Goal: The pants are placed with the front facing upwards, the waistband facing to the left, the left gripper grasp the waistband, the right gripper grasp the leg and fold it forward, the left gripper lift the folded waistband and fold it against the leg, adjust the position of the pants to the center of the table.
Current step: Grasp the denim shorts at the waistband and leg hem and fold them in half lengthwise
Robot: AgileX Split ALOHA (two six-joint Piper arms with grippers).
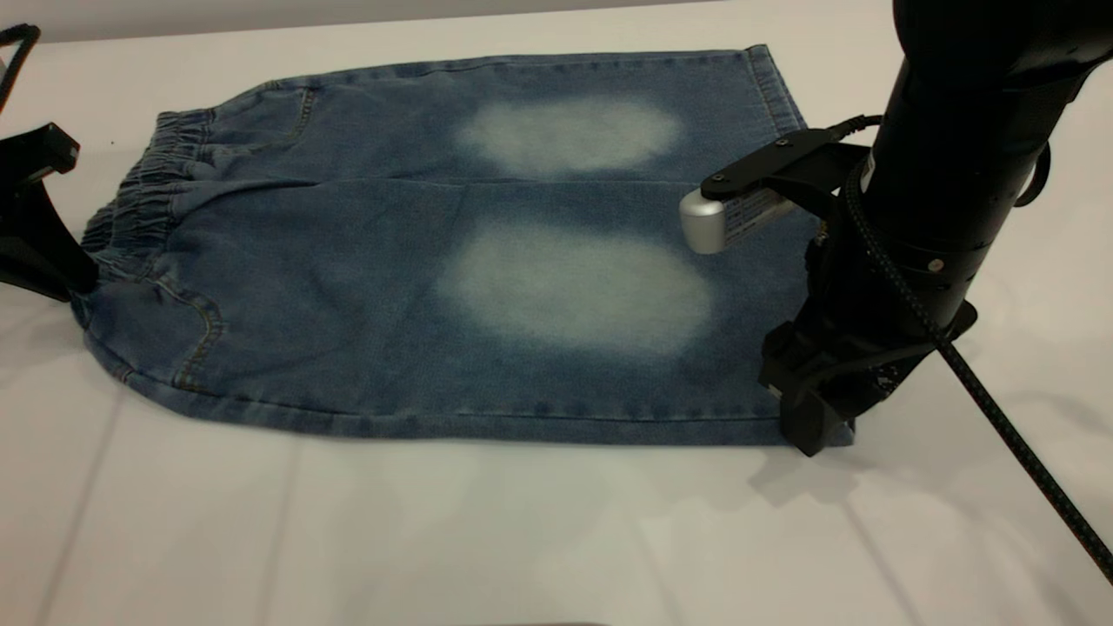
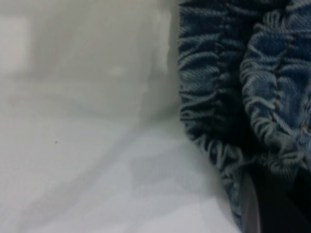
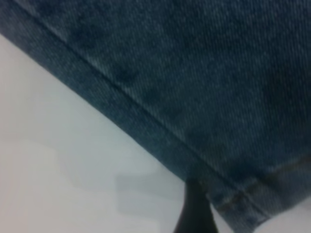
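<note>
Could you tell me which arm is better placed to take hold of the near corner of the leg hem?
The right. The right gripper is down at the pants' near hem corner, while the left gripper sits at the waistband, the opposite end.

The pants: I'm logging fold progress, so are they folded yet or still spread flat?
Spread flat. The pants lie open on the table, both faded ovals showing, nothing doubled over.

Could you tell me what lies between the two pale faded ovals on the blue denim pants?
Only plain blue denim of the pants, crossed by a straight crease, shown in the exterior view.
</note>
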